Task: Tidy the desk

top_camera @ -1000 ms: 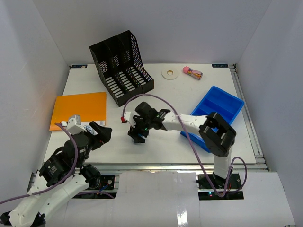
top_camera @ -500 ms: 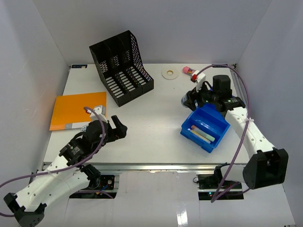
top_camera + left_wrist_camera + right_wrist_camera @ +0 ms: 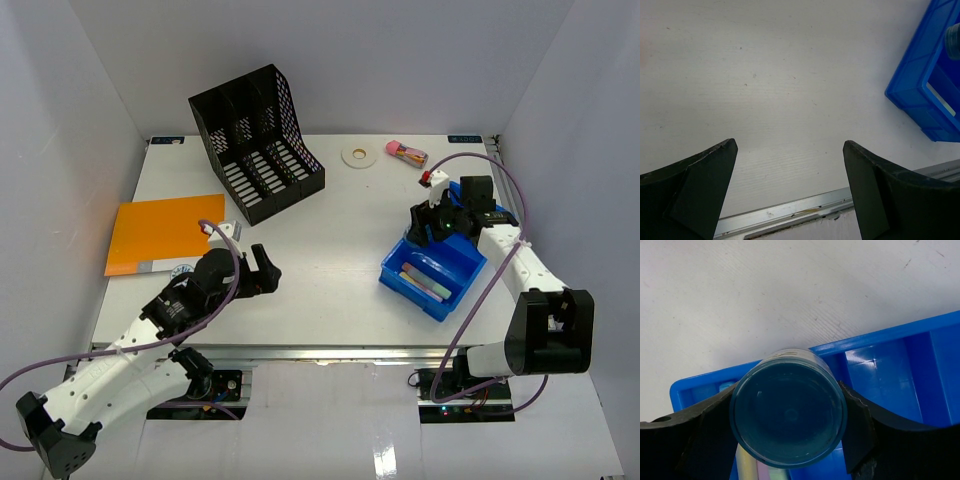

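The desk (image 3: 335,215) is a white tabletop with a metal rail (image 3: 790,214) along its front. My right gripper (image 3: 424,224) is shut on a dark blue round jar (image 3: 788,415) and holds it over the middle of a blue bin's left wall. In the right wrist view the jar sits between the fingers (image 3: 860,425) above the bin's wall (image 3: 890,335). Pastel sticks (image 3: 424,281) lie in the bin. My left gripper (image 3: 264,274) is open and empty above the bare desk near the front; its gap (image 3: 790,145) shows only tabletop.
A black mesh file rack (image 3: 256,140) stands at the back left. An orange folder (image 3: 165,232) lies at the left. A white tape roll (image 3: 357,155) and a pink-capped item (image 3: 407,152) lie at the back. The bin also shows in the left wrist view (image 3: 935,90).
My right arm carried the dark jar from the middle of the desk to the blue bin and now holds it over the bin. My left arm reached forward and right.
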